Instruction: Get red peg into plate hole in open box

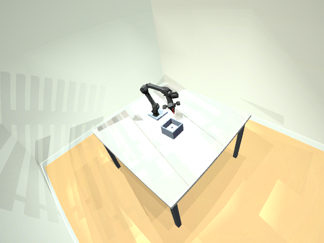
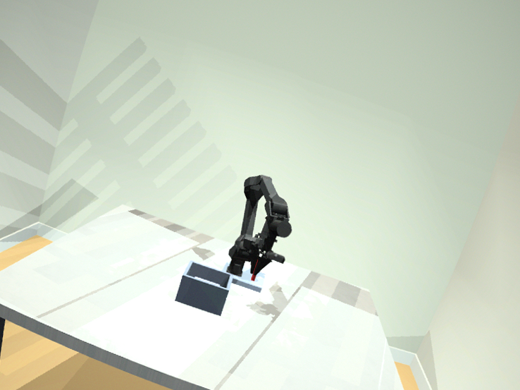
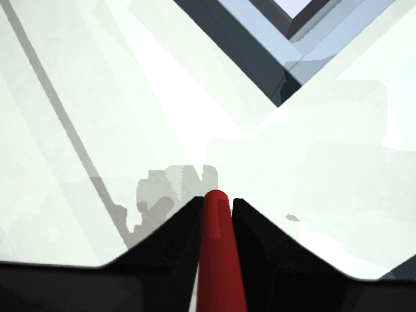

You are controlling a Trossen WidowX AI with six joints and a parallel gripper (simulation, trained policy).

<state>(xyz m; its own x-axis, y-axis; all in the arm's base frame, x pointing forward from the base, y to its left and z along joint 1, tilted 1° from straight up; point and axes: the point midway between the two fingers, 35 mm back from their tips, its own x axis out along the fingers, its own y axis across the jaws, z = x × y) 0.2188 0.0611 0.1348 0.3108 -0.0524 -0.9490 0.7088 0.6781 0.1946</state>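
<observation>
The red peg (image 1: 173,111) (image 2: 253,276) (image 3: 220,260) is held roughly upright above the table, with its lower end showing below the fingers. My gripper (image 1: 172,109) (image 2: 254,269) (image 3: 218,206) is shut on the peg, one black finger on each side of it. The open dark blue-grey box (image 1: 167,131) (image 2: 201,296) (image 3: 240,45) stands beside the peg and gripper, which are outside its walls. In the top view a small dark hole (image 1: 171,127) shows in the pale plate at the box bottom. The exterior view hides the hole behind the front wall.
The black arm stands on a light blue base plate (image 1: 164,113) (image 2: 246,284) behind the box. The box's raised walls and one outer corner are near the gripper. The white table (image 1: 171,176) (image 2: 141,343) carries the box and base, and shadows cross it.
</observation>
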